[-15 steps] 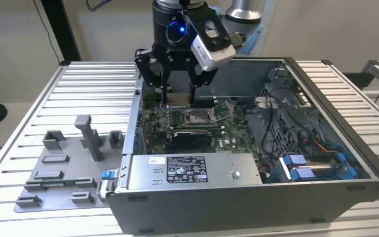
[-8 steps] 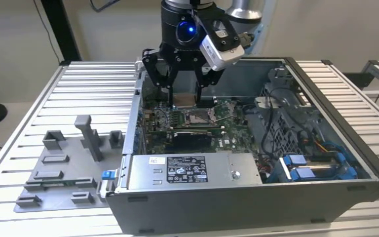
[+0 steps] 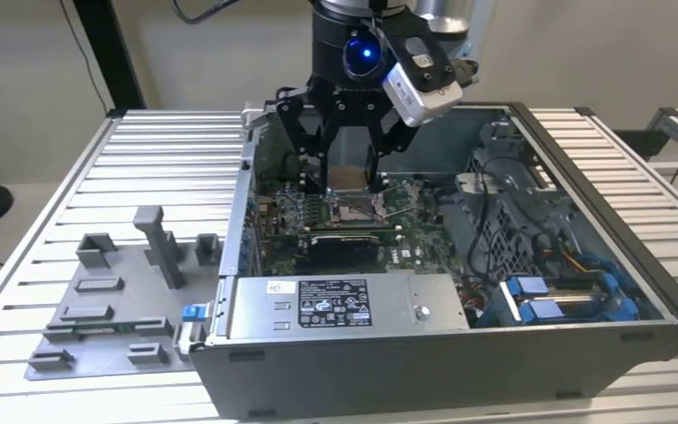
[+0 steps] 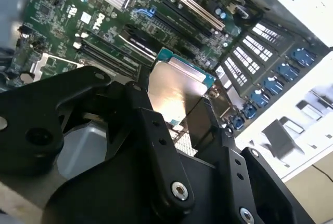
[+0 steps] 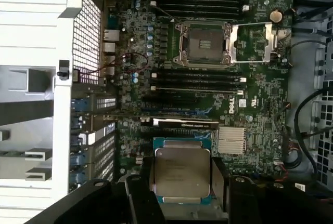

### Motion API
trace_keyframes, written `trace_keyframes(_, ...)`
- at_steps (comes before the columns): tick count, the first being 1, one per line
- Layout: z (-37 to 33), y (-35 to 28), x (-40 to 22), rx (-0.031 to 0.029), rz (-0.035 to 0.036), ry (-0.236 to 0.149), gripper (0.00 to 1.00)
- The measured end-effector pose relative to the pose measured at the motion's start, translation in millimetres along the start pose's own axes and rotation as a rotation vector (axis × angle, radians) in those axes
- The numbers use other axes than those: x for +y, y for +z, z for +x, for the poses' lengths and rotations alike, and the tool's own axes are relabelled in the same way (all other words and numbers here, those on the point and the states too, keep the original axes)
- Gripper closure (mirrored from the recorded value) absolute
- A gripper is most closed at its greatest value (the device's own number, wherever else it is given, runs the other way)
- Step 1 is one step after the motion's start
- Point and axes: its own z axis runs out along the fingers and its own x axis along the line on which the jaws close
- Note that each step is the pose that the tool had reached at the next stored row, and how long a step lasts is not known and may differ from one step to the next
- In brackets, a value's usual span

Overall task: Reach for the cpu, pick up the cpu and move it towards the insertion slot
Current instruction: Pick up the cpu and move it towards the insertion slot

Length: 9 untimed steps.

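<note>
My gripper [image 3: 349,181] hangs inside the open computer case, shut on the cpu [image 3: 349,177], a small flat square chip held by two opposite edges. In both wrist views the black fingers [image 5: 143,182] clamp the chip's sides, and its pale silver face [image 5: 181,174] [image 4: 177,91] shows between them. The insertion slot [image 5: 205,44] is a square socket with a shiny metal frame and a dark centre, its cover plate swung open beside it. In the exterior view the slot [image 3: 357,210] lies on the green board just below and in front of the held chip.
The case walls [image 3: 244,185] ring the motherboard. A power supply [image 3: 339,305] and blue-tagged cables [image 3: 551,296] fill the case's near side. Long black card slots [image 5: 197,78] lie between the chip and the socket. Grey fixture blocks [image 3: 116,291] stand on the slatted table at the exterior view's left.
</note>
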Motion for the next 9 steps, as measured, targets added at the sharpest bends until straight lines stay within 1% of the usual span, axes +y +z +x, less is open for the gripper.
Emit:
trace_keyframes(3, -11.3, 0.1, -0.2, 0.001, 0.0, 0.0, 1.0)
trace_keyframes(9, -33.6, 0.5, -0.7, 0.0055, -0.0002, 0.0, 1.0)
